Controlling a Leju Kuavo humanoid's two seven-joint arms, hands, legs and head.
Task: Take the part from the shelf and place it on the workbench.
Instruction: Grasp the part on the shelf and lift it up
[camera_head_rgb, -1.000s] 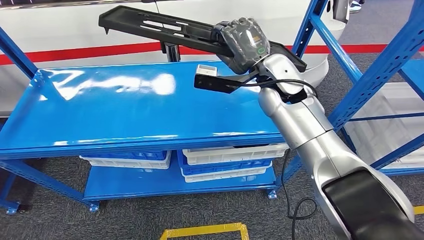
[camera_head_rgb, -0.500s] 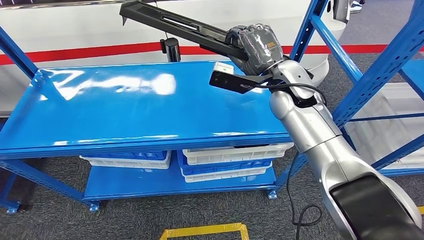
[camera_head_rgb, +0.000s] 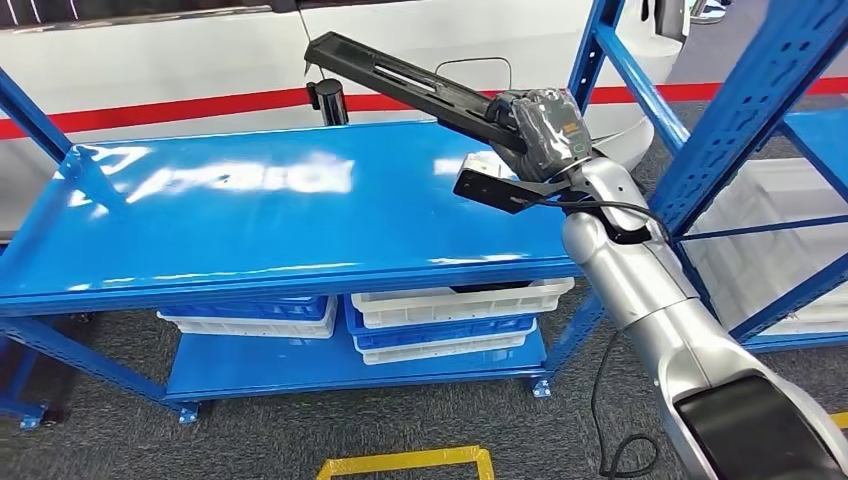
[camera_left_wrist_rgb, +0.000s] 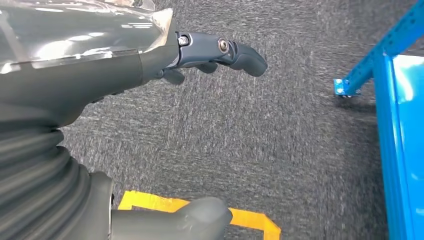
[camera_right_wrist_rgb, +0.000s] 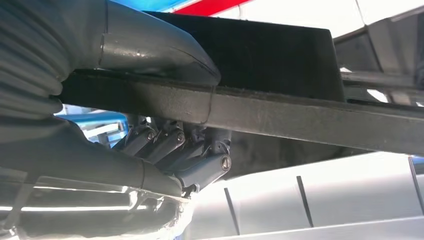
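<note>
While the left robot hand (camera_left_wrist_rgb: 150, 65) hangs over dark grey carpet (camera_left_wrist_rgb: 280, 140) with its dark fingers (camera_left_wrist_rgb: 235, 50) slightly bent and its thick thumb well apart from them, holding nothing, the right arm (camera_head_rgb: 640, 290) reaches up from the 5 o'clock corner of the head view toward 1 o'clock. The right robot hand (camera_head_rgb: 540, 125), wrapped in a clear cover, grips the part (camera_head_rgb: 400, 70) near its right end; in the right wrist view the thumb lies over one edge and the fingers (camera_right_wrist_rgb: 185, 150) curl under the other side.

The part is a long, flat, matte black piece with slots along its length, tilted so its free end rises toward 11 o'clock, held in the air above the far right of the desk (camera_head_rgb: 250, 220) and not touching it. The desk is a glossy blue metal top that mirrors the lights. Below it, a lower shelf carries stacked white and blue plastic bins (camera_head_rgb: 450, 320). At 3 o'clock stands a blue steel rack (camera_head_rgb: 740, 110), cut off by the frame edge. A yellow floor marking (camera_head_rgb: 410, 462) lies at 6 o'clock.

The end of the part in the grip is hidden behind the right robot hand. A black wrist bracket (camera_head_rgb: 490, 187) juts out beneath the hand, half covering a small white object fixed to it that is hard to identify.
</note>
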